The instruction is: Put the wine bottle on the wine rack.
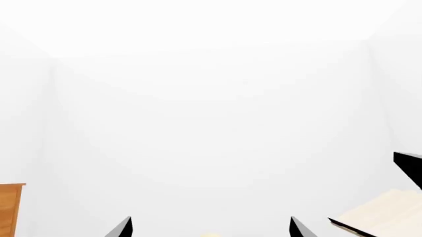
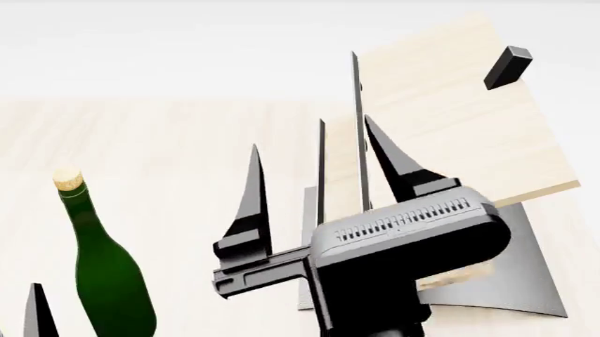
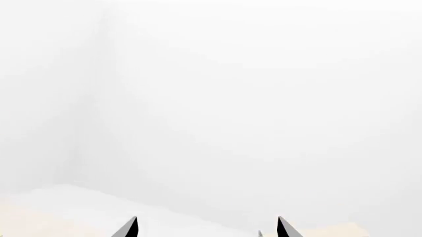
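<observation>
The wine bottle (image 2: 108, 274), dark green with a tan cork, stands upright on the pale wood table at the head view's lower left. One finger (image 2: 38, 309) of my left gripper shows just left of it. In the left wrist view my left gripper (image 1: 211, 224) is open, with a pale yellow bit, probably the cork (image 1: 209, 235), low between its fingers. My right gripper (image 2: 311, 133) is open and empty, raised in front of the wine rack (image 2: 450, 119). The rack has slanted light-wood boards, thin black strips and a grey metal base (image 2: 525, 274). My right gripper (image 3: 207, 224) faces white wall.
A brown wooden cabinet (image 1: 10, 207) shows at one edge of the left wrist view, and a board of the wine rack (image 1: 389, 212) at the opposite edge. The pale wood table (image 2: 168, 147) stretches behind the bottle to a white wall.
</observation>
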